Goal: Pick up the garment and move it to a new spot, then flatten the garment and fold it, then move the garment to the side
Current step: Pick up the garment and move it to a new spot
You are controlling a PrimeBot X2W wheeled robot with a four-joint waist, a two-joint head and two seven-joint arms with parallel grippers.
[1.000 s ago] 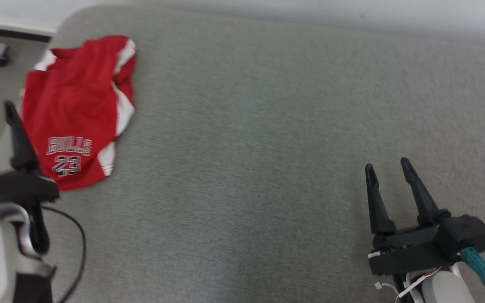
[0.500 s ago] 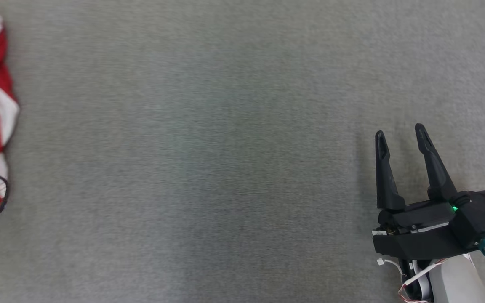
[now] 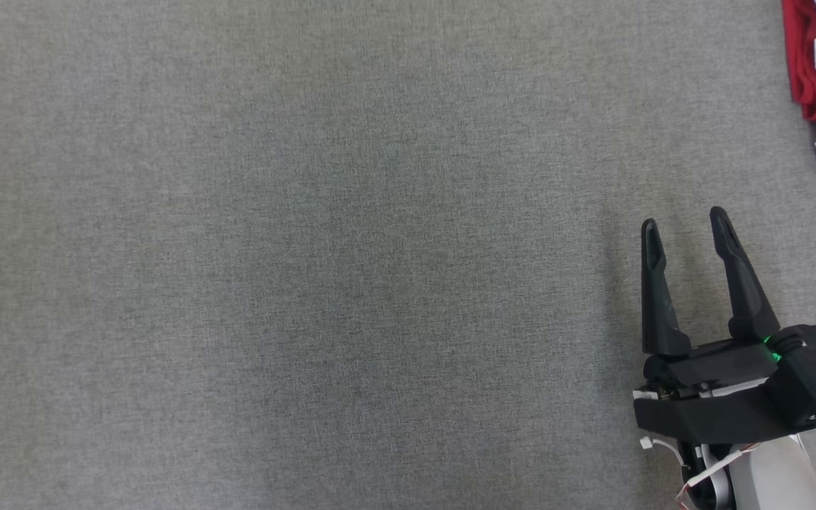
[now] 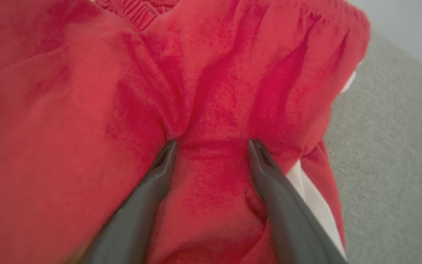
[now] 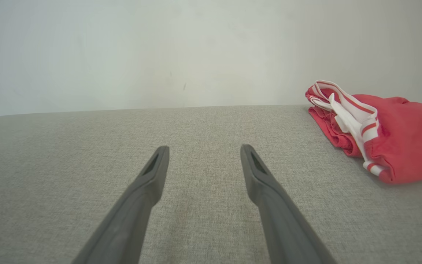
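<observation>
In the left wrist view the garment (image 4: 86,110) is a rumpled red cloth with a white stripe at its right edge. My left gripper (image 4: 213,143) is open, and its two fingertips rest on the cloth with a band of it between them, not pinched. My right gripper (image 3: 684,219) hovers open over bare grey fabric at the lower right of the head view, with nothing between its fingers (image 5: 266,190).
The grey fabric surface (image 3: 309,248) spreads across the head view. A second red cloth with white and red striped trim (image 3: 801,64) lies bunched at the upper right corner, ahead and right of my right gripper (image 5: 204,147). A pale wall (image 5: 159,55) stands behind the surface.
The head camera has swung right: the red jersey and my left gripper slid out at the left, and the striped red cloth came in at the upper right. The right gripper stays open.
</observation>
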